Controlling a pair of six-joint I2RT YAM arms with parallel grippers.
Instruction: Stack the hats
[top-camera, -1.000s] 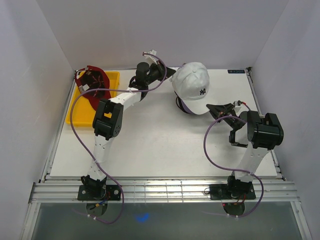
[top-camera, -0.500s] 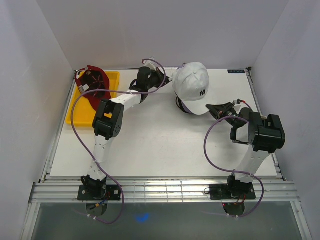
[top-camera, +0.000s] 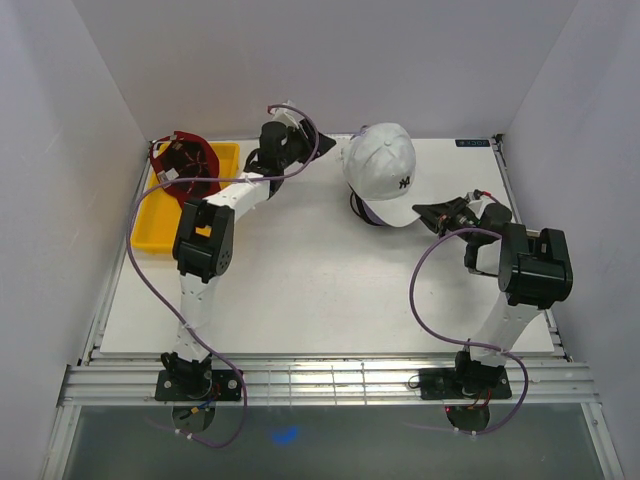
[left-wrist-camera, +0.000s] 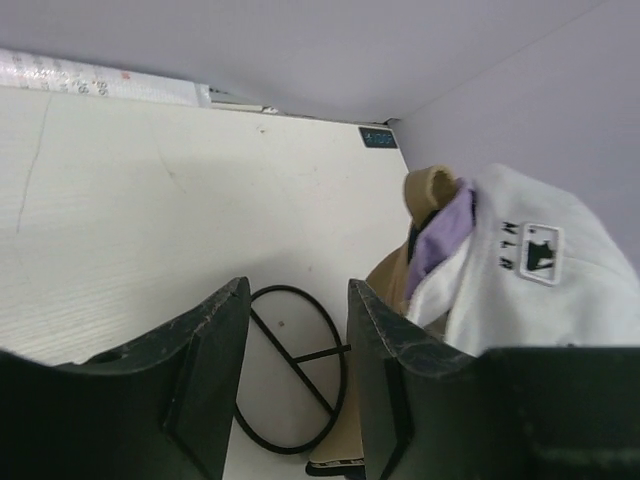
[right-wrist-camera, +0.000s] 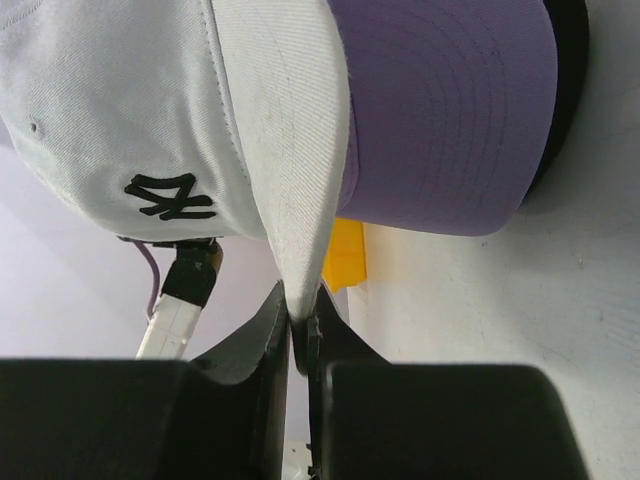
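White desk (top-camera: 300, 290). Topmost: white fabric baseball cap (top-camera: 385, 165) — probably light, soft crown, stiffer brim likely best hold. Right claw (right-wrist-camera: 298, 322) pinches brim edge; left claw (left-wrist-camera: 298, 310) parted, empty.

The tabletop (top-camera: 300, 290) is open across its centre and near half. The far right-centre is blocked by the stack under the white cap (top-camera: 380, 165), with the right hand (right-wrist-camera: 298, 305) clamped on its brim and the left hand (left-wrist-camera: 297, 290), jaws apart, just beside it. The yellow tray (top-camera: 155, 235) with the dark red cap (top-camera: 185, 172) occupies the far-left corner.
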